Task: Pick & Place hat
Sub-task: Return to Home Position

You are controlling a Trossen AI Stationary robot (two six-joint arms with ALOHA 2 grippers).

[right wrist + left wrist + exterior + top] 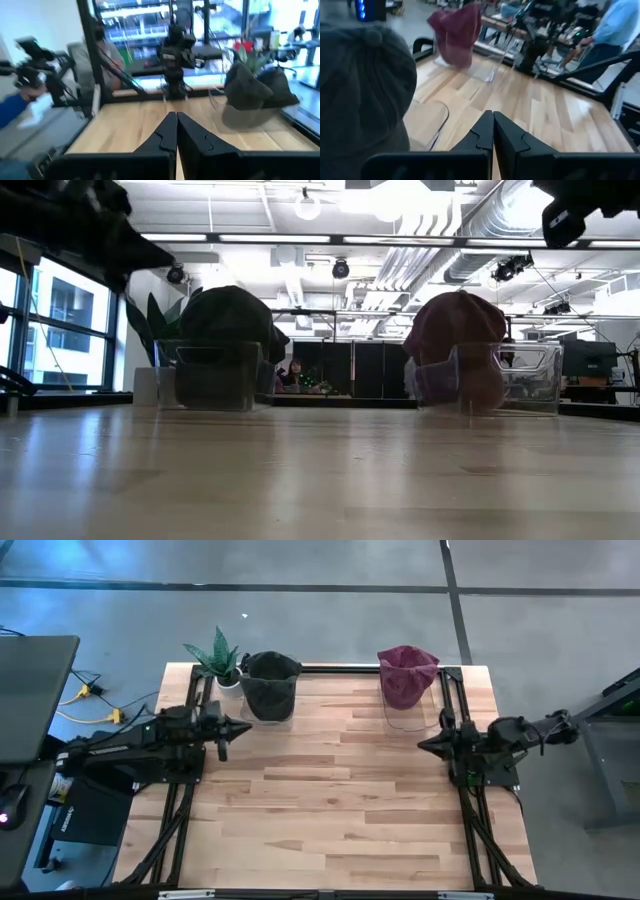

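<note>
A dark grey hat [270, 675] sits over a clear plastic stand [215, 375] at the table's far left. A maroon hat [407, 675] sits over a second clear stand [500, 380] at the far right. My left gripper [245, 728] hangs shut above the table's left side, just near of the dark hat [365, 75], with nothing between its fingers. My right gripper [422, 745] is shut and bare above the right side, near of the maroon hat, pointing toward the table's left. In the left wrist view the maroon hat [457, 30] shows farther off.
A potted green plant [218, 658] stands at the far left corner beside the dark hat. A black frame [460, 700] runs along the table's sides. Bare wood [330, 800] fills the middle and near half. A person in a blue sleeve [615, 25] is beyond the table.
</note>
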